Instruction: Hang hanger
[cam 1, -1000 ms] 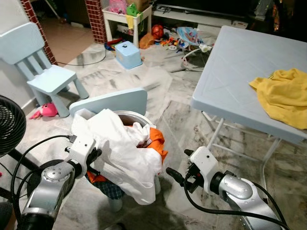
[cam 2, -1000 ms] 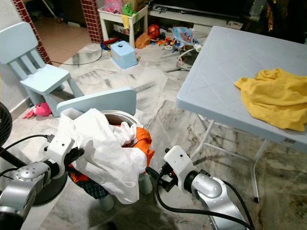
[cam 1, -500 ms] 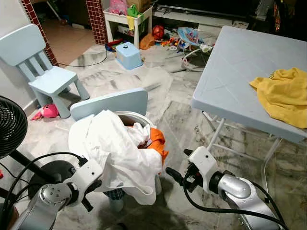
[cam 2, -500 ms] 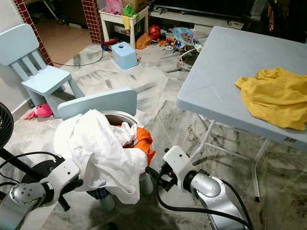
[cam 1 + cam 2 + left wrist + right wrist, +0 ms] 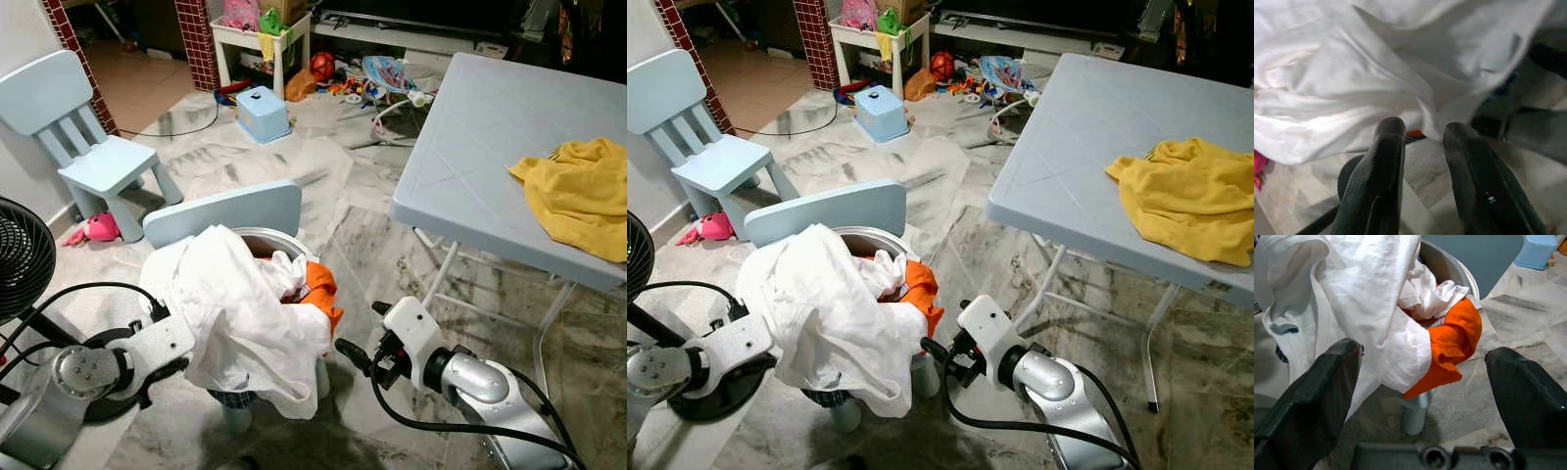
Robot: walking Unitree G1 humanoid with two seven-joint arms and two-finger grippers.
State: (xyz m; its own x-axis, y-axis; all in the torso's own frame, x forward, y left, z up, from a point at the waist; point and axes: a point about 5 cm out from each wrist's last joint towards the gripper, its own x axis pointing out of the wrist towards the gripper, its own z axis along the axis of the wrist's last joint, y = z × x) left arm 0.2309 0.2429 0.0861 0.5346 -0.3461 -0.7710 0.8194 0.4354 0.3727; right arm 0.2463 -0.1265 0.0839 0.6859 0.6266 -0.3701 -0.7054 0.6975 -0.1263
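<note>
A large light-blue table [image 5: 460,166] is seen on the right of the scene, and a yellow cloth [image 5: 578,196] is spread on its right part, near the edge. At the far left a small light-blue chair [image 5: 83,147] is placed on the marble floor [image 5: 362,245], and a pink toy [image 5: 93,227] lies beside its leg. A black fan [image 5: 20,257] is partly seen at the left edge.

In the near middle a round metal basin [image 5: 854,240] is set on the seat of a second light-blue chair [image 5: 225,208]. The basin is filled above its rim with laundry: a big white garment [image 5: 240,318] is heaped on top and hangs over the near side, an orange cloth [image 5: 1452,345] is draped over the right rim, and a dark checked fabric [image 5: 230,397] shows under the white one. No hanger can be made out among the clothes.

The left gripper [image 5: 1422,134] is held low at the left of the basin, just under the hanging edge of the white garment; its fingers [image 5: 1388,147] are a little apart and nothing is gripped between them. The right gripper [image 5: 1422,382] is held at the right of the basin, pointed toward the laundry, with its fingers spread wide and nothing between them.

Farther back a small blue stool [image 5: 263,111], a white low table [image 5: 260,39] and scattered toys [image 5: 367,78] are seen.
</note>
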